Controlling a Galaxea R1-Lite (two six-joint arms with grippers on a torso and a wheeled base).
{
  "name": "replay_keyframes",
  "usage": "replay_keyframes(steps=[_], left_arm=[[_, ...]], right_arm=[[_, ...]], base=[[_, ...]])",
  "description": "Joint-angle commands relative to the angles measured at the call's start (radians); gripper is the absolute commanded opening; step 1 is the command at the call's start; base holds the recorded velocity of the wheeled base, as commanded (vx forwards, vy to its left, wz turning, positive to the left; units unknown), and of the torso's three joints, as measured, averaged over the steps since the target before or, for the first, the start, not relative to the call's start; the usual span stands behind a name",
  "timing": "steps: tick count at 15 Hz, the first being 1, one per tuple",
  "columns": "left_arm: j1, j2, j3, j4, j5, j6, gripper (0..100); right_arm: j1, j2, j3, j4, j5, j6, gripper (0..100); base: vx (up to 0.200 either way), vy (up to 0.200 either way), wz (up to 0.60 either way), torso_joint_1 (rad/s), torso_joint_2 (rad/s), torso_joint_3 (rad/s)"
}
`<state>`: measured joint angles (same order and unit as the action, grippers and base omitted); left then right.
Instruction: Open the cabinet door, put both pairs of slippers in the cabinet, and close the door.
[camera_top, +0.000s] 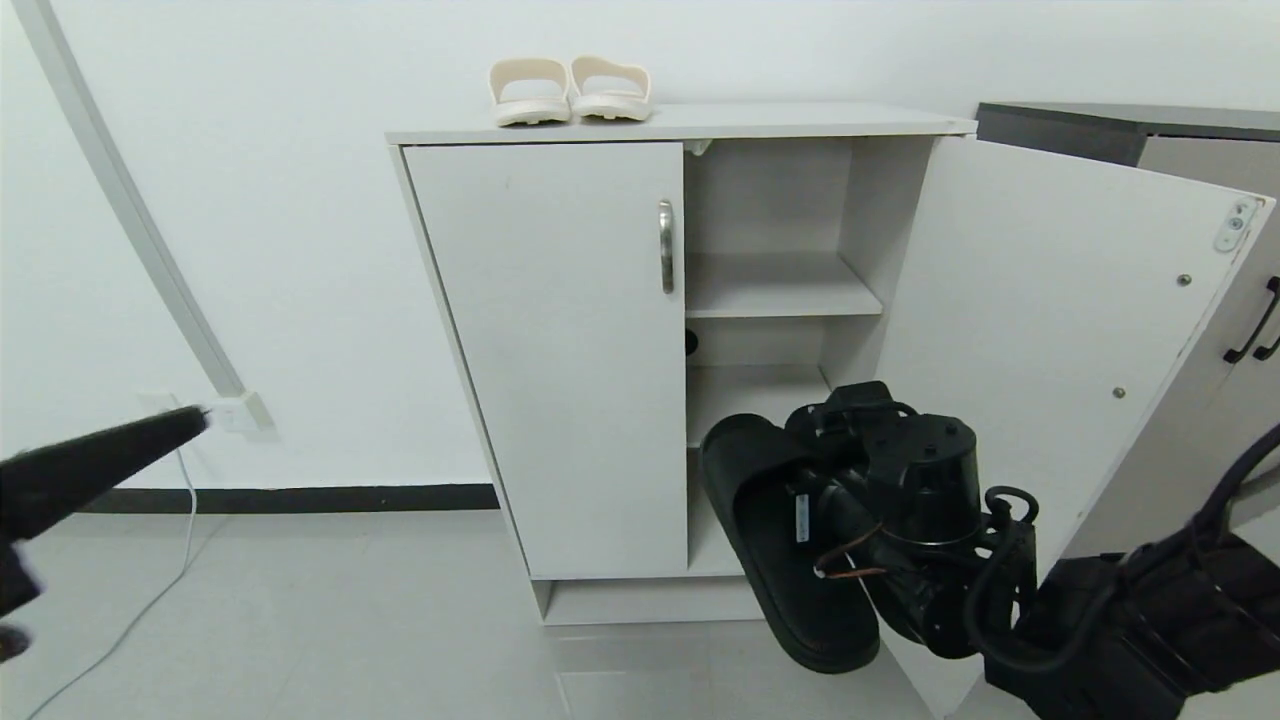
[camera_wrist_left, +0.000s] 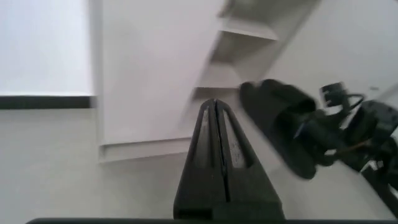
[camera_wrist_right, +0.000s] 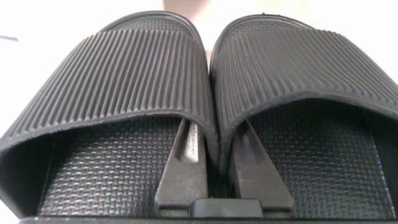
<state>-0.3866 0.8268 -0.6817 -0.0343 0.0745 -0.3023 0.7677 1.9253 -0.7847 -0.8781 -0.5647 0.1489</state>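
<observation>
On top of the cabinet: you have the pair of cream slippers (camera_top: 570, 90), side by side and touching, above the left door.
Cabinet: a white shoe cabinet (camera_top: 800, 122) stands on the floor (camera_top: 350, 620) against the wall, with a grey cabinet (camera_top: 1200, 130) just beside it on the right.
Doors: the left door (camera_top: 550, 350) is shut, its metal handle (camera_top: 666, 246) at the inner edge. The right door (camera_top: 1040, 330) is swung wide open.
Inside the open half: you can see an upper shelf (camera_top: 780, 290) and a middle shelf (camera_top: 755, 392).
Black slippers: the pair (camera_top: 790, 540) hangs in the air in front of the open right half. The strap ends are up near the middle shelf and the heel ends are lower, toward the floor.
Right gripper: your right gripper (camera_wrist_right: 217, 171) has one finger inside each slipper and pinches the two neighbouring strap walls together.
Left gripper: your left gripper (camera_wrist_left: 216, 109) is off to the left, well apart from the cabinet. Its fingers are pressed together on nothing.
Hidden or unclear: the bottom compartment is mostly behind the black slippers and the right arm. You cannot tell whether the strap ends have passed the cabinet's front edge. In the head view one slipper largely covers the other. The left half is behind its shut door.
</observation>
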Motion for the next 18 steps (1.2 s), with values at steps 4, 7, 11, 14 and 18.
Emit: replay_keyframes(steps=[4, 7, 11, 14, 18], left_arm=[[0.33, -0.517, 0.38, 0.109, 0.131, 0.178, 0], [0.344, -0.706, 0.553, 0.109, 0.117, 0.25, 0], [0.374, -0.804, 0.653, 0.057, 0.097, 0.253, 0], [0.384, -0.824, 0.68, 0.042, -0.081, 0.318, 0], [0.384, -0.825, 0.682, 0.039, -0.074, 0.324, 0]], right_arm=[[-0.03, 0.055, -0.053, 0.01, -0.06, 0.003, 0], [-0.025, 0.058, -0.051, 0.01, -0.063, 0.003, 0], [-0.024, 0.06, -0.045, 0.008, -0.063, 0.004, 0], [-0.016, 0.061, -0.039, 0.002, -0.063, 0.004, 0], [0.004, 0.061, -0.031, -0.015, -0.063, 0.003, 0]], base=[[0.0, 0.0, 0.0, 0.0, 0.0, 0.0], [0.0, 0.0, 0.0, 0.0, 0.0, 0.0], [0.0, 0.0, 0.0, 0.0, 0.0, 0.0], [0.0, 0.0, 0.0, 0.0, 0.0, 0.0], [0.0, 0.0, 0.0, 0.0, 0.0, 0.0]])
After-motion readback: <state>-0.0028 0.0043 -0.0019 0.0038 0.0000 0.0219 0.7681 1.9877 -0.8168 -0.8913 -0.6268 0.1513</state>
